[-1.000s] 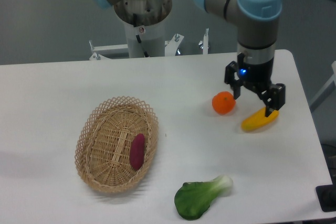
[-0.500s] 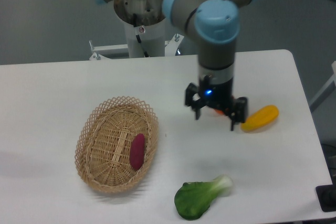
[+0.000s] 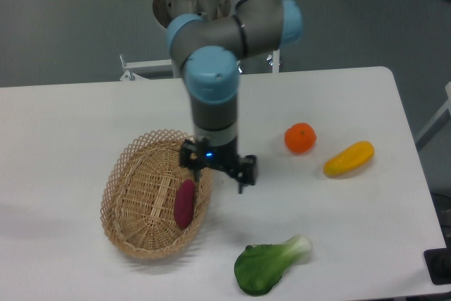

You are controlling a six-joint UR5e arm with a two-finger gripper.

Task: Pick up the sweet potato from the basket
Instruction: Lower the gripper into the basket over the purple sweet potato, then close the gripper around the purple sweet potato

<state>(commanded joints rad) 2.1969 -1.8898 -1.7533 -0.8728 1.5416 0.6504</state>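
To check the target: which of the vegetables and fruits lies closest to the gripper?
The dark purple-red sweet potato, lying in the basket, just below-left of the gripper. The others lie outside the basket, farther away.

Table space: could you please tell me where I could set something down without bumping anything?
The table is bare left of the basket and along the far edge behind the orange. A smaller patch lies between the bok choy and the yellow vegetable. It is crowded at the basket's right rim, where the gripper hovers by the sweet potato.

The arm reaches down with its wrist vertical, the gripper point(image 3: 219, 172) pointing downward, jaws spread apart.
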